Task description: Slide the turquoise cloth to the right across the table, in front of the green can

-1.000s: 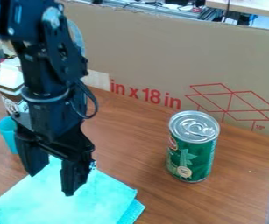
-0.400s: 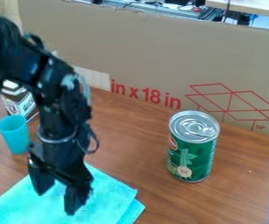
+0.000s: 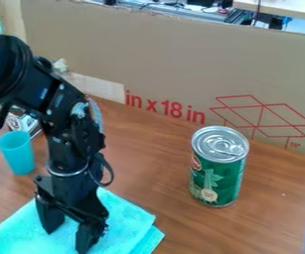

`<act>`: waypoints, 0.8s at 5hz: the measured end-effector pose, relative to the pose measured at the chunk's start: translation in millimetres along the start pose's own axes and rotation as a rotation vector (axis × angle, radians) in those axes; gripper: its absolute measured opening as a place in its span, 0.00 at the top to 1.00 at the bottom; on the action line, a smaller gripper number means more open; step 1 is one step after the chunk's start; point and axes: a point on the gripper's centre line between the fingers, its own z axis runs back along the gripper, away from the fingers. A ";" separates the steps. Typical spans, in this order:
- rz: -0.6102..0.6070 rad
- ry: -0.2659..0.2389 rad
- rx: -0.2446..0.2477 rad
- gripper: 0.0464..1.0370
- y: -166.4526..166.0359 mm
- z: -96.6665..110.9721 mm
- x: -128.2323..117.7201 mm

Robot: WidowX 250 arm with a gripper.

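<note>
The black gripper (image 3: 67,237) hangs low over the turquoise cloth (image 3: 124,216) at the lower left, its two fingers apart with no object between them. Whether the fingertips touch the cloth I cannot tell. The cloth lies folded on the brown wooden table (image 3: 158,173), partly covered by the gripper. To the left of the arm stands a small turquoise cup (image 3: 17,153), upright. On the right side a green can (image 3: 217,173) with a silver lid stands upright, well apart from the gripper.
Behind the arm, a dark and white carton (image 3: 23,123) is partly hidden at the left. A cardboard panel (image 3: 175,59) with red print walls off the table's back. The table's right edge runs just beyond the can.
The gripper has come down toward the cloth and slightly right, its fingers still apart. More of the cup now shows. The cloth, cup and can have stayed put.
</note>
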 end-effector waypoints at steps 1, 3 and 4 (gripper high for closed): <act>0.045 -0.023 -0.075 0.04 -30.5 -3.9 2.2; -0.080 -0.038 -0.132 0.04 -119.8 -0.1 18.4; -0.152 0.017 -0.113 0.04 -149.4 0.3 13.5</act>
